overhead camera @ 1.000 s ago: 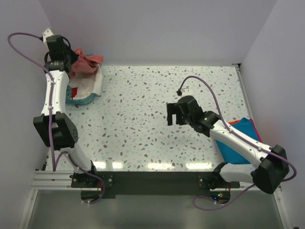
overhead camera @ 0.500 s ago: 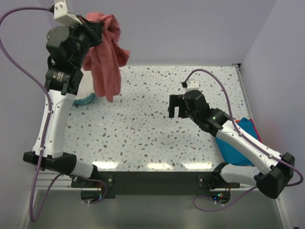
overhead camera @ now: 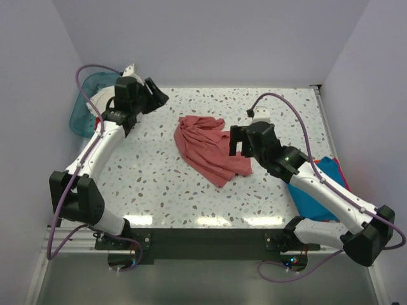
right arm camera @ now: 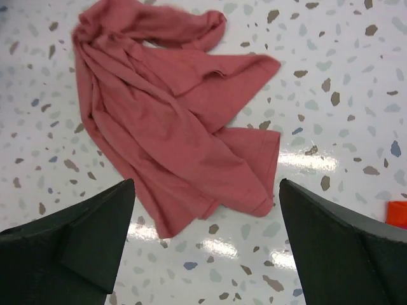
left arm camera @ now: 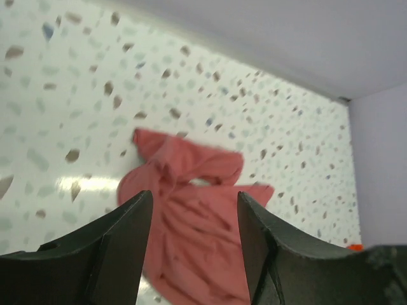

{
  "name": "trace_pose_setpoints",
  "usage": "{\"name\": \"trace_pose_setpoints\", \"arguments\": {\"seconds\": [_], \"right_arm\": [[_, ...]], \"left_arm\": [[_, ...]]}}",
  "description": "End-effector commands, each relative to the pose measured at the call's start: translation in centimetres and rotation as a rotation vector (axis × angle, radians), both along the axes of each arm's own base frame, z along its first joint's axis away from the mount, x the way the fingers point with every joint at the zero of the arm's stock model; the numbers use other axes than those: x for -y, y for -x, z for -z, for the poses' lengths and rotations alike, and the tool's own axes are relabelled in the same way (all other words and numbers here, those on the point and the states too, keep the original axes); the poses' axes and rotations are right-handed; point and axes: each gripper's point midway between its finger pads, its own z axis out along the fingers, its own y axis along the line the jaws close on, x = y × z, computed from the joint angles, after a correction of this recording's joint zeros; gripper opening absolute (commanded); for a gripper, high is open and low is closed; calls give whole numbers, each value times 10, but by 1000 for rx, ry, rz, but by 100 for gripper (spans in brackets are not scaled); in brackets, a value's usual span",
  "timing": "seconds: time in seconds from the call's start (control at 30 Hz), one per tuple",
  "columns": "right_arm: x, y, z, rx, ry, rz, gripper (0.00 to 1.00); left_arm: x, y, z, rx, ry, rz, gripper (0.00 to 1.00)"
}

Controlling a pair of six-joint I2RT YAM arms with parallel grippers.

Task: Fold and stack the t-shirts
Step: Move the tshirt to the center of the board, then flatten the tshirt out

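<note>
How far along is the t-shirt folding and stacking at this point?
Done: a folded teal-blue shirt lies at the table's right edge, with an orange-red one against it. In hand: nothing is gripped. The salmon-red t-shirt lies crumpled mid-table between the open left gripper and open right gripper. Left: flattening, folding and stacking it. White cloth seems to wait in the teal plastic basket.

A robot lab cell: plain walls box in a speckled surface; arms bolted to a rail.
</note>
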Motion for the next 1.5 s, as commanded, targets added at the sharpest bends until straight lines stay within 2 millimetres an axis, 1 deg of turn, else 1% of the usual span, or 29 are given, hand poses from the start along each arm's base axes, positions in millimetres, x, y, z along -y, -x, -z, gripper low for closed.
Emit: {"name": "trace_pose_setpoints", "arguments": {"seconds": [0.0,0.03,0.1,0.13,0.17,0.2,0.23,0.27,0.33,0.37,0.4,0.43,0.47,0.5,0.6,0.73,0.77,0.9,1.0,1.07,1.1,1.17,1.2,1.23,1.3,1.33,1.37,1.43,1.47], "right_arm": [[0,-7,20,-24,37,24,99],[-1,-8,29,-38,51,23,99],[-6,-13,38,-52,63,16,99],[-11,-18,51,-78,85,11,99],[-14,-21,54,-83,94,8,99],[-17,-26,58,-86,105,5,99],[-24,-34,67,-104,130,4,99],[-26,-40,71,-106,145,7,99],[-32,-57,72,-92,167,12,99],[-36,-64,90,-129,195,7,99],[-33,-74,94,-142,188,24,99],[-37,-84,90,-141,165,23,99],[-45,-89,107,-195,139,-1,98],[-41,-100,107,-203,111,12,96],[-36,-111,124,-248,85,29,95],[-25,-110,139,-288,73,52,94],[-23,-110,139,-286,66,56,94],[-15,-107,145,-297,70,73,95],[-11,-115,146,-294,65,85,95],[-10,-121,150,-305,54,87,95],[-10,-131,145,-288,39,97,95],[-10,-139,151,-297,42,103,94],[-11,-148,146,-281,37,110,94],[-12,-152,157,-299,52,111,94],[-14,-165,155,-287,62,118,94],[-13,-169,158,-289,72,124,94],[-12,-171,171,-312,101,126,94],[-9,-182,170,-299,116,147,94],[-6,-185,174,-303,126,157,94]], "left_arm": [[8,21,16,-38,66,36,61],[9,27,24,-48,59,37,60],[13,44,55,-112,36,44,58],[20,52,66,-132,27,63,52],[22,64,92,-188,16,70,50],[31,75,101,-208,13,96,48],[37,81,109,-218,14,112,46],[41,95,133,-265,7,129,45],[57,112,148,-287,-10,169,43],[60,122,163,-319,-19,179,42],[70,132,169,-326,-29,212,41],[77,136,172,-319,-30,230,41],[82,144,181,-331,-38,245,41],[95,152,182,-317,-43,286,41],[120,169,196,-332,-96,376,48],[151,182,210,-349,-188,449,58],[155,185,220,-369,-215,457,59],[173,199,236,-407,-274,479,59],[183,205,245,-415,-308,484,59],[186,205,252,-436,-321,476,57],[186,205,255,-441,-328,471,56],[183,205,262,-456,-342,454,44],[177,204,265,-467,-361,435,31],[175,204,265,-472,-369,425,25],[164,204,269,-490,-407,391,9],[160,204,269,-495,-414,376,5],[155,201,265,-494,-412,358,1],[139,202,266,-515,-421,318,0],[130,195,256,-503,-398,289,0]]}}
